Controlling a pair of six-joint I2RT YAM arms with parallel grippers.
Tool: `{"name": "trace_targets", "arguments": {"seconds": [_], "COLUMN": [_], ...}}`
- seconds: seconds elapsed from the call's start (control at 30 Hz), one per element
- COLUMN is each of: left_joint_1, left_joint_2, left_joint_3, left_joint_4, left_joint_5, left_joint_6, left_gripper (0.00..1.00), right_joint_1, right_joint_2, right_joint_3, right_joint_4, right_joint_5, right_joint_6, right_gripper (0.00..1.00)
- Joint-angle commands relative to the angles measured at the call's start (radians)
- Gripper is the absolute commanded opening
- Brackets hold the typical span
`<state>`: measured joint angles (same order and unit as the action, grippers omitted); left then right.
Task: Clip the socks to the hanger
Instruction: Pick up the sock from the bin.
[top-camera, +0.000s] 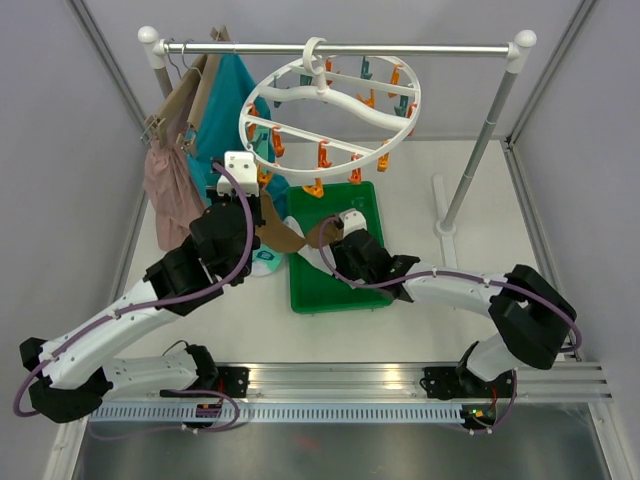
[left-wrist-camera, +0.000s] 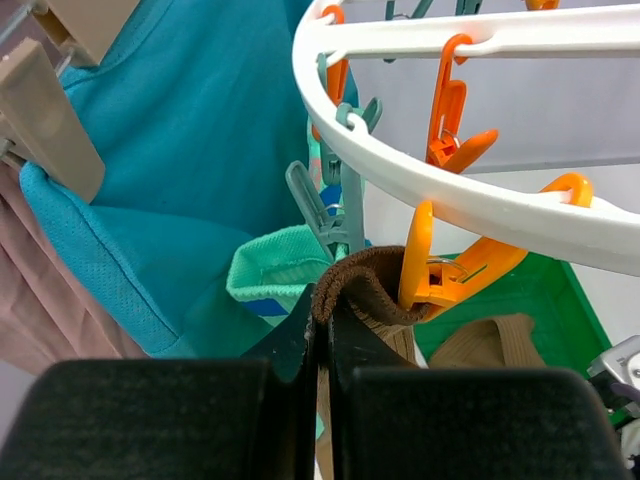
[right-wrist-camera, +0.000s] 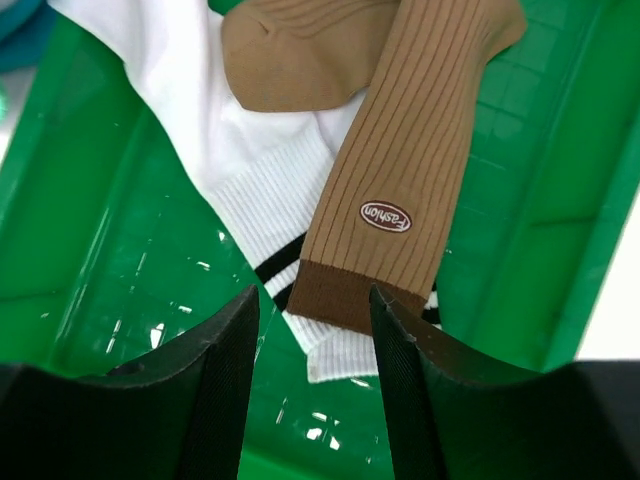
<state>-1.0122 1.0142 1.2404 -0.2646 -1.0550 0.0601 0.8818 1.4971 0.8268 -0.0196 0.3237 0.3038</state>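
Your left claw (left-wrist-camera: 320, 335) is clenched on the dark cuff of one brown sock (left-wrist-camera: 365, 285). The cuff points upward, just beside an orange peg (left-wrist-camera: 440, 285) under the white ring of the hanger (left-wrist-camera: 480, 205). Your right claw (right-wrist-camera: 314, 315) is released, over the cuff of a second brown sock (right-wrist-camera: 400, 150) in the green tray (right-wrist-camera: 90, 230). This ribbed sock lies flat, its long axis running away from the claw, on a white sock (right-wrist-camera: 240, 170) with dark stripes.

The white table (top-camera: 330, 340) carries a green tray (top-camera: 305, 290) at the centre of the frame, a mint-and-white sock (top-camera: 266, 264) just left of it, and, toward the right, the clothes rack's foot (top-camera: 441, 210).
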Motion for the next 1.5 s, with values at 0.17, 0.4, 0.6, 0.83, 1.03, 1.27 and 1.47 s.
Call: {"name": "trace_targets", "arguments": {"seconds": [0.17,0.4,0.6,0.83,1.03,1.27,1.47], "left_joint_1": [0.053,0.073,0.073,0.075,0.073,0.075,0.073], "left_joint_2": [-0.02,-0.034,-0.045,-0.046,-0.046,-0.077,-0.134], "left_joint_3": [0.022,0.022,0.025,0.025,0.027,-0.001,-0.044], "left_joint_4": [-0.111,-0.151,-0.15,-0.14,-0.137,-0.104,-0.053], "left_joint_5": [0.093,0.179,0.21,0.237,0.25,0.364,0.503], "left_joint_6": [-0.172,-0.229,-0.229,-0.221,-0.214,-0.183,-0.151], "left_gripper": [0.06,0.07,0.07,0.07,0.07,0.16,0.24], "right_joint_1": [0.003,0.003,0.002,0.002,0.0,0.002,0.002], "right_joint_2": [0.118,0.196,0.219,0.23,0.218,0.095,-0.041], "right_joint_3": [0.031,0.058,0.061,0.064,0.071,0.063,0.055], "right_joint_4": [0.096,0.115,0.122,0.118,0.101,0.052,-0.008], "right_joint_5": [0.032,0.043,0.069,0.075,0.08,0.086,0.063], "right_joint_6": [0.029,0.034,0.037,0.04,0.041,0.044,0.047], "right_gripper": [0.54,0.52,0.46,0.25,0.06,0.0,0.0]}}
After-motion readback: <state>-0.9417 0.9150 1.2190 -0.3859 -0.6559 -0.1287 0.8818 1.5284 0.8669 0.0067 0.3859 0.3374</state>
